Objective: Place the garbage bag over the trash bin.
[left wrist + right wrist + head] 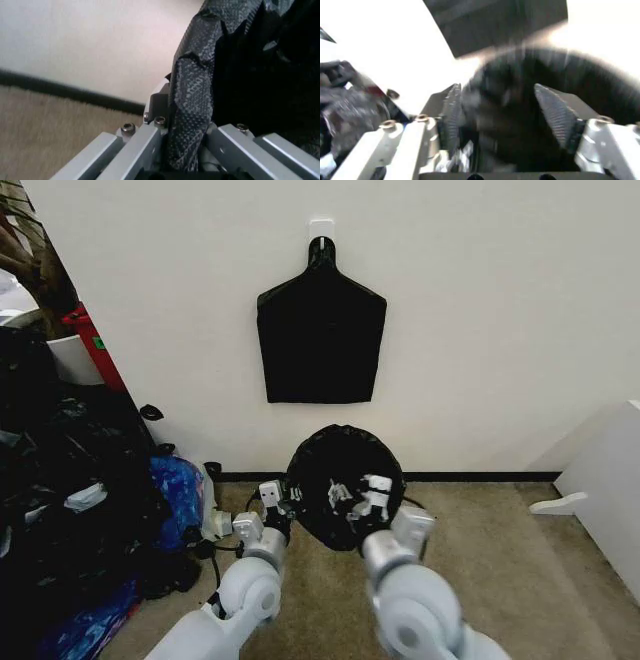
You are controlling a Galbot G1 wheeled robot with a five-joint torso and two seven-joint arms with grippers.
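Fitting step is judged nearly done: garbage bag [345,480] is seen draped over the trash bin, on the carpet near the wall. Left gripper [272,498] is clamped on the bag's edge. Right gripper [360,498] is spread wide w/ nothing held, bag film between its pads. Next, probably: rim tucked, left released.

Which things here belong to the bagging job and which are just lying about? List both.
Job:
garbage bag, draped over the bin
left gripper, fingers shut on the bag's edge
right gripper, fingers open at the bag

Lying about:
flat black bundle hung on the wall
blue plastic bag
white furniture
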